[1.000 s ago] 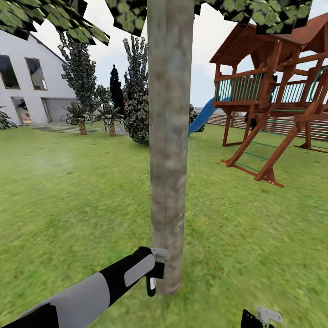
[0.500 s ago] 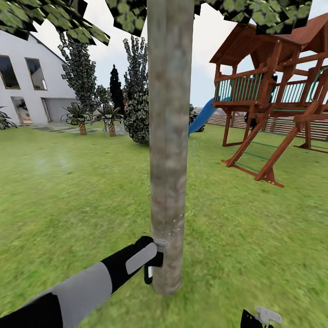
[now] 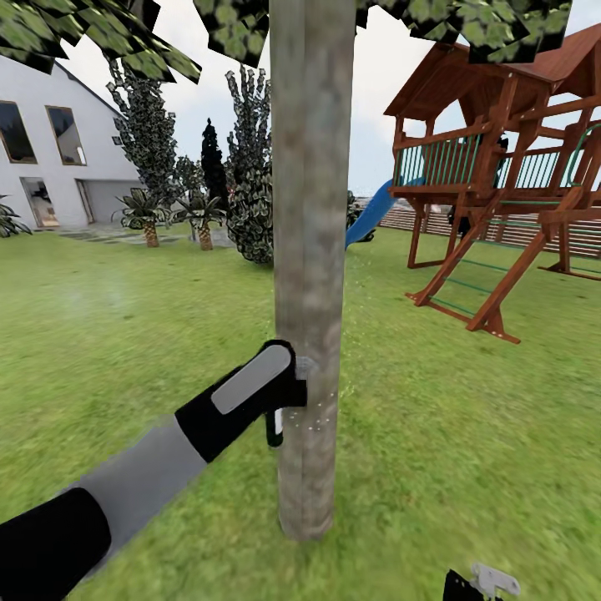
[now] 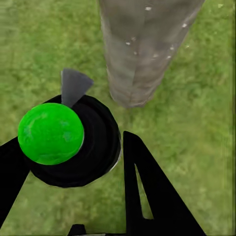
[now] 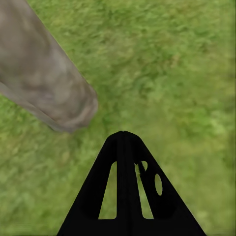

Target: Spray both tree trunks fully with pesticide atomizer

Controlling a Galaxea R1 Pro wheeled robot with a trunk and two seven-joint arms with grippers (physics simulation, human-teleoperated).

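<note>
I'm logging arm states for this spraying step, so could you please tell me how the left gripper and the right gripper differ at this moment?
The left gripper is shut on the pesticide atomizer, a black body with a green cap; the right gripper is shut with nothing in it. In the head view the left gripper is raised against the tree trunk, while the right gripper sits low at the picture's bottom edge. Both wrist views look down on the grass and the trunk's base.

A red-brown wooden playset (image 3: 509, 175) with green railings stands at the lawn's right side, a blue slide (image 3: 371, 213) running down from it. At the far left is a white house (image 3: 50, 142) with dark windows. Before it grow two low palm-like plants (image 3: 175, 219) and tall narrow dark trees (image 3: 250, 167), possibly cypresses.
</note>
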